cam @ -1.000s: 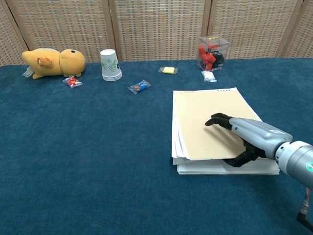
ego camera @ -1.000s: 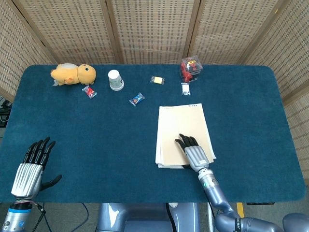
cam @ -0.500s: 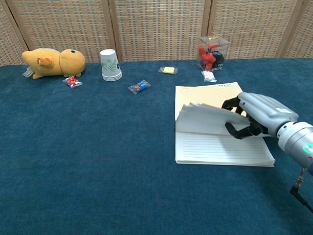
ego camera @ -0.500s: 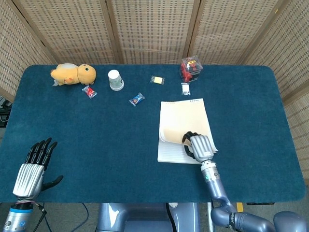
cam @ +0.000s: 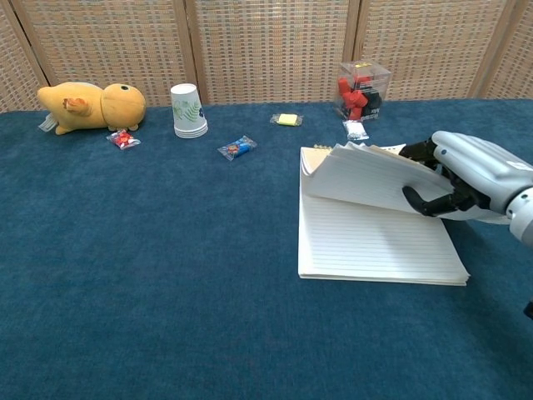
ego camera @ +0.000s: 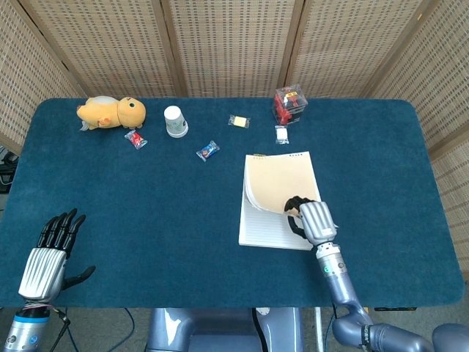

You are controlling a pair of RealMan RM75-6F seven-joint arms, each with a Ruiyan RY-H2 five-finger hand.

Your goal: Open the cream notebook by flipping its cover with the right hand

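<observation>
The cream notebook point(ego camera: 272, 205) point(cam: 375, 242) lies right of the table's middle, bound along its far edge. Its cream cover point(ego camera: 280, 181) and some pages point(cam: 371, 175) are lifted off the lined page point(cam: 375, 246) below. My right hand point(ego camera: 309, 220) point(cam: 466, 173) grips the raised near edge of the cover and pages, with the thumb underneath. My left hand point(ego camera: 47, 253) hovers at the near left corner with fingers spread and nothing in it; the chest view does not show it.
Along the far side sit a yellow plush toy point(ego camera: 111, 113), a paper cup point(ego camera: 174, 121), several wrapped candies point(ego camera: 208, 150) and a clear box of red pieces point(ego camera: 290, 104). The blue table point(ego camera: 146, 213) ends close to both hands.
My right hand went from lying flat on the shut cover to gripping it with some pages, lifting them up and towards the far side. The left hand stayed put.
</observation>
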